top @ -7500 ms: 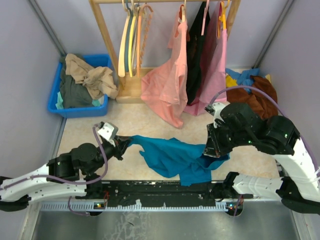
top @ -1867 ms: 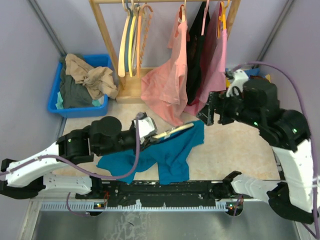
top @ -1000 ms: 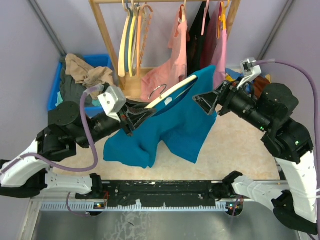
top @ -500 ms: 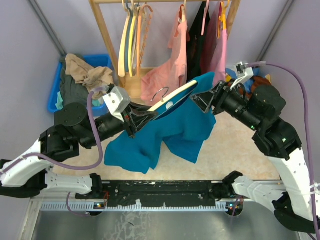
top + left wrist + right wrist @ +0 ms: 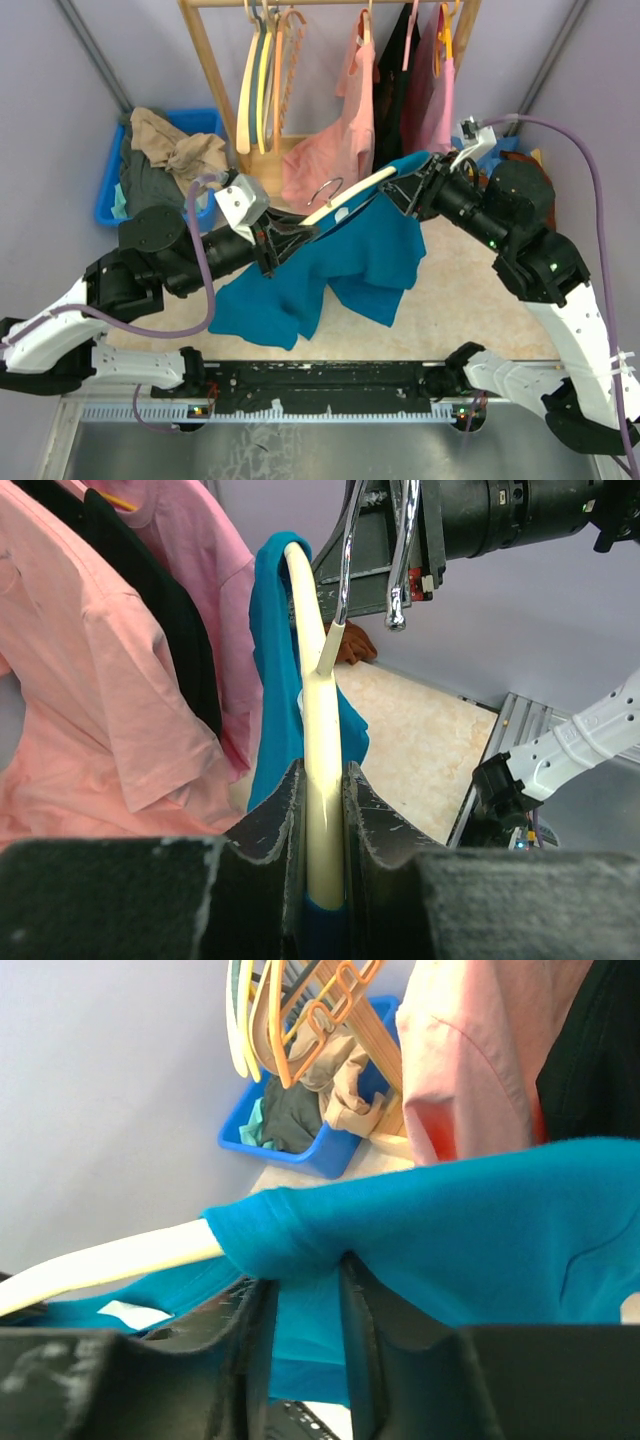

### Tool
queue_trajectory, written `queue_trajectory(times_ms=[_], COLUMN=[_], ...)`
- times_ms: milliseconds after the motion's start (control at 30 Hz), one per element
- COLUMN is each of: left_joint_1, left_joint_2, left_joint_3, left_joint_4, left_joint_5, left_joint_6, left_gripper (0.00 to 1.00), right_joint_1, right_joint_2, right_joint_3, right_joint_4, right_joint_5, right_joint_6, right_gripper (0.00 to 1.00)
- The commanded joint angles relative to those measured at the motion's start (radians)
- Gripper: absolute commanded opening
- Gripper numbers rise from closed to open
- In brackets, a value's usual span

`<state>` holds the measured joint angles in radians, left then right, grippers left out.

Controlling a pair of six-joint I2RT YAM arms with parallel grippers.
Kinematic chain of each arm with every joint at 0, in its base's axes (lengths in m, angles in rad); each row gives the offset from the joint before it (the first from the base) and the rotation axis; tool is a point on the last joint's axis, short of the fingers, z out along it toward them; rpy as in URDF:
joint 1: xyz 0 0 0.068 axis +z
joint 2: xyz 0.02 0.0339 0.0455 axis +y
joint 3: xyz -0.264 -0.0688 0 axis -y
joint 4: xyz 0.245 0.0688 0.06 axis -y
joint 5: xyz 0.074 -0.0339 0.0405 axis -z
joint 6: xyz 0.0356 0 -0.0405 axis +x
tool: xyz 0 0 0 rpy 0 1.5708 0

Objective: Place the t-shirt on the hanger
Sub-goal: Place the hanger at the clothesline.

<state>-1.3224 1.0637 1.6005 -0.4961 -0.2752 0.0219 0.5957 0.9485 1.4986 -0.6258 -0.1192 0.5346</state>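
My left gripper (image 5: 322,785) holds the thin cream curved hanger (image 5: 348,196) up. My right gripper (image 5: 300,1295) has just narrowed around the soft teal-blue t-shirt (image 5: 360,250) draped on its end. I cannot tell if it pinches yet. Next I think I tug the shoulder on.

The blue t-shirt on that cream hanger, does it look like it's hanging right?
No, it sits lopsided. The t-shirt wraps only the hanger ends by the two pincers. The hanger's arm between them shows bare, and most of the cloth droops bunched below.
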Motion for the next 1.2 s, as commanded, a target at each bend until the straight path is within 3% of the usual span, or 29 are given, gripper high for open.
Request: queue_trajectory(times_ms=[0,67,200,767,867,1000,1167], left_joint_1=[-0.003,-0.003,-0.003,-0.003,-0.003,-0.003,-0.004], left_joint_2=[0.005,0.007,0.004,0.015,0.003,-0.021,-0.028], left_joint_3=[0.005,0.005,-0.001,-0.005,0.001,0.02,0.044], left_joint_4=[0.054,0.055,0.06,0.059,0.035,-0.034,-0.149], left_joint_5=[0.01,0.009,-0.007,-0.044,-0.027,0.038,0.154], left_joint_6=[-0.007,-0.007,-0.003,0.006,-0.005,-0.03,-0.065], left_gripper=[0.0,0.0,0.0,0.0,0.0,0.0,0.0], right_joint_1=[0.029,0.059,0.126,0.22,0.22,0.22,0.22], right_joint_2=[0.001,0.004,0.013,-0.012,-0.027,-0.023,-0.028], right_joint_3=[0.007,0.011,0.023,-0.015,0.017,0.119,0.234], right_joint_4=[0.064,0.058,0.039,-0.003,-0.067,-0.205,-0.309], right_joint_5=[0.027,0.05,0.101,0.09,0.102,0.051,-0.126], right_joint_6=[-0.005,-0.013,-0.027,-0.025,-0.047,-0.121,-0.204], right_gripper=[0.24,0.12,0.0,0.01,0.28,0.55,0.79])
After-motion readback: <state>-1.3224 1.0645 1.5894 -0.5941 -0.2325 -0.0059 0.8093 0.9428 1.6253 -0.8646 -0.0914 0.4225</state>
